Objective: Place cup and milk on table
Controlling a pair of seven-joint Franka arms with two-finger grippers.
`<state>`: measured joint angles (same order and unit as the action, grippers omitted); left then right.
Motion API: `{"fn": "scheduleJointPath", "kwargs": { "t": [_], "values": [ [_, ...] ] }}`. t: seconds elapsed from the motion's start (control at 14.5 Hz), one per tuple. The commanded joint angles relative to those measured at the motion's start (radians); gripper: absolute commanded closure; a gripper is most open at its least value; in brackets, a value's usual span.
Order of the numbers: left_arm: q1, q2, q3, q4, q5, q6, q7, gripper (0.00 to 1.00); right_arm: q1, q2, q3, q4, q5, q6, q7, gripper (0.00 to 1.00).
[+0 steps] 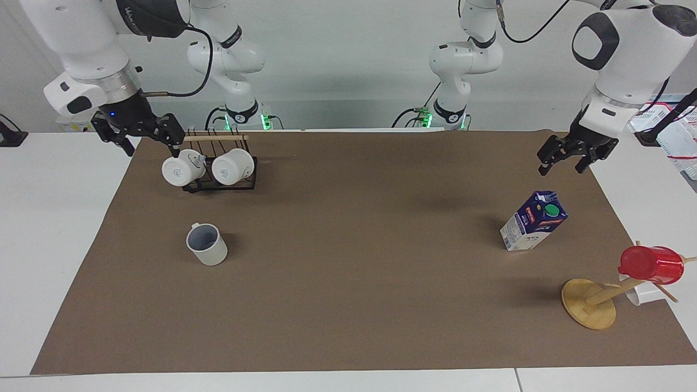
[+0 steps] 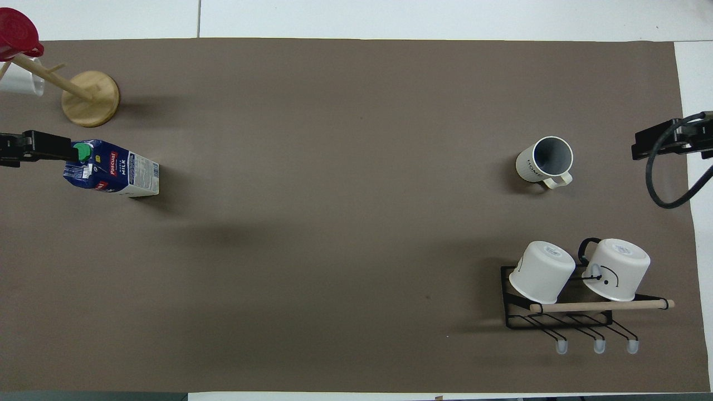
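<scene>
Two items stand on desk (image 1: 348, 375) | cup (image 1: 207, 245) upright near rack (image 1: 218, 182), stiff, likely light: grip rim or wall | milk (image 1: 533, 228) upright toward left arm's end, soft-sided carton: squeeze gently mid-body | left pincer (image 1: 566, 158) empty, spread, over mat edge | right pincer (image 1: 139, 136) empty, wide, beside rack
</scene>
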<state>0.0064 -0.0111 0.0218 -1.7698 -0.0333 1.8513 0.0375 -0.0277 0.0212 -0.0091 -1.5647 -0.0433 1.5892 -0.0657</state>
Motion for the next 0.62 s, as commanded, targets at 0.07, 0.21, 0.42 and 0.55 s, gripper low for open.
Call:
{"fn": "scheduleJointPath", "kwargs": {
  "t": [0.07, 0.21, 0.42, 0.55],
  "values": [
    [0.0, 0.029, 0.004, -0.128, 0.001, 0.181, -0.002, 0.0, -0.049, 0.008, 0.005, -0.1, 0.023, 0.125, -0.267, 0.0],
    [-0.005, 0.075, 0.004, -0.135, 0.001, 0.227, -0.002, 0.0, -0.038, 0.084, 0.006, -0.103, 0.026, 0.233, -0.293, 0.0],
    [0.001, 0.102, 0.004, -0.154, 0.001, 0.259, -0.001, 0.0, -0.031, 0.146, 0.012, -0.156, 0.075, 0.363, -0.296, 0.0],
    [0.003, 0.097, 0.004, -0.166, 0.001, 0.266, -0.001, 0.0, -0.012, 0.146, 0.014, -0.271, 0.08, 0.493, -0.336, 0.0]
  ]
}}
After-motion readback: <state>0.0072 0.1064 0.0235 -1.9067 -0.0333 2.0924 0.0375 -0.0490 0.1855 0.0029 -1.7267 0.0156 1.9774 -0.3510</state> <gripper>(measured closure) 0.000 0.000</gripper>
